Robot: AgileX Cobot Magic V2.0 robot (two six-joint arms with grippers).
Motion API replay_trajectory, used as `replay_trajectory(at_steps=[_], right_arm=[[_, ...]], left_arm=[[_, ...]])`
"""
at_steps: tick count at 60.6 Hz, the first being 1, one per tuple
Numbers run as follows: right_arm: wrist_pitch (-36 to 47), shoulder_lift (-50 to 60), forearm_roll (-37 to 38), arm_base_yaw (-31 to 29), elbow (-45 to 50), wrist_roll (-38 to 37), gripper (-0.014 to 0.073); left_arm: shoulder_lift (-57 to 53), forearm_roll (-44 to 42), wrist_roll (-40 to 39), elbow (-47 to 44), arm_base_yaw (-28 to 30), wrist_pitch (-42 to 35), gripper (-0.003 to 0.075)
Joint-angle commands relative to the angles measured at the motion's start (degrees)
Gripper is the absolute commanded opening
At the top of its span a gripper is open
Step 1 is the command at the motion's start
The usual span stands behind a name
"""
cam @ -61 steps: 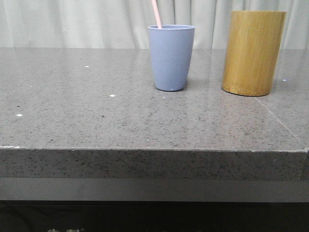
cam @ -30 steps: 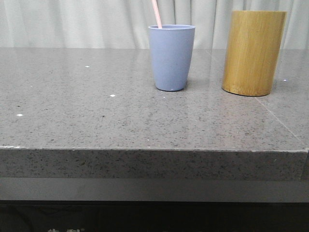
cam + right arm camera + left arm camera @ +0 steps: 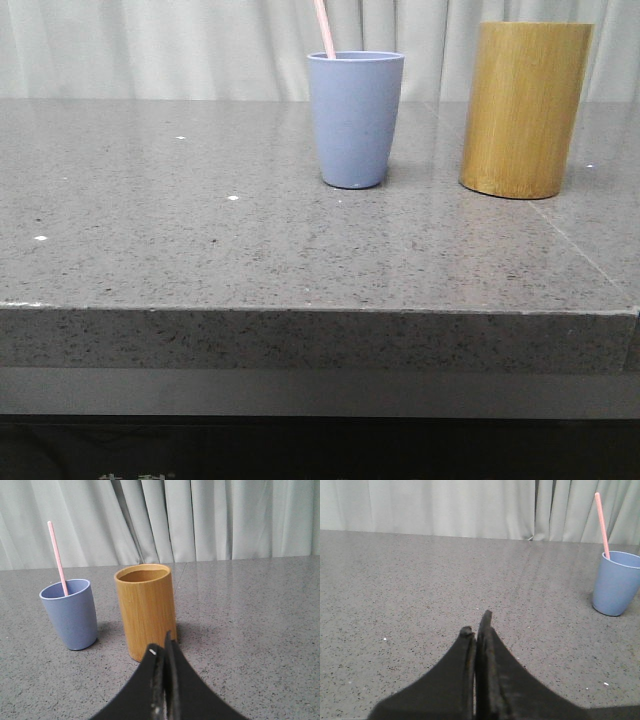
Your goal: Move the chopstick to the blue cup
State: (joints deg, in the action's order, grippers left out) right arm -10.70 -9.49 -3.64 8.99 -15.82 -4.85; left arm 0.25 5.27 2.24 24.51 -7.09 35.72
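The blue cup stands upright on the grey table, centre back. A pale pink chopstick stands in it, leaning left, upper end above the rim. Both also show in the left wrist view, cup and chopstick, and in the right wrist view, cup and chopstick. My left gripper is shut and empty, well short of the cup. My right gripper is shut and empty, just in front of the bamboo cylinder. Neither gripper shows in the front view.
A taller tan bamboo cylinder stands to the right of the blue cup; in the right wrist view its inside looks empty. The table's front edge runs across the front view. A pale curtain hangs behind.
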Motion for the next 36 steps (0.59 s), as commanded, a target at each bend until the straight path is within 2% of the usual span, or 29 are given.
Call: replay_trajectory(at_steps=[1,13,23,36], right_arm=[[4.9,-0.52,-0.08,-0.23,-1.5,0.15,-0.0067],[4.9,-0.52,-0.08,-0.23,-1.5,0.15,-0.0067],[4.9,-0.52,-0.08,-0.23,-1.5,0.15,-0.0067],[4.89,-0.52,-0.08,-0.23,-1.48,0.15,-0.0067]], left_arm=[[0.79,0.6,-0.39,1.4,0.2,-4.99,-0.0018],[-0.54,0.23,-0.39,-0.53,0.33,-5.9,-0.0018],[-2.05,0.23,-0.39,-4.99,1.6,-12.37,-0.0018],[-2.05,0.23,-0.39,-11.64,3.6,-16.53,-0.0018]])
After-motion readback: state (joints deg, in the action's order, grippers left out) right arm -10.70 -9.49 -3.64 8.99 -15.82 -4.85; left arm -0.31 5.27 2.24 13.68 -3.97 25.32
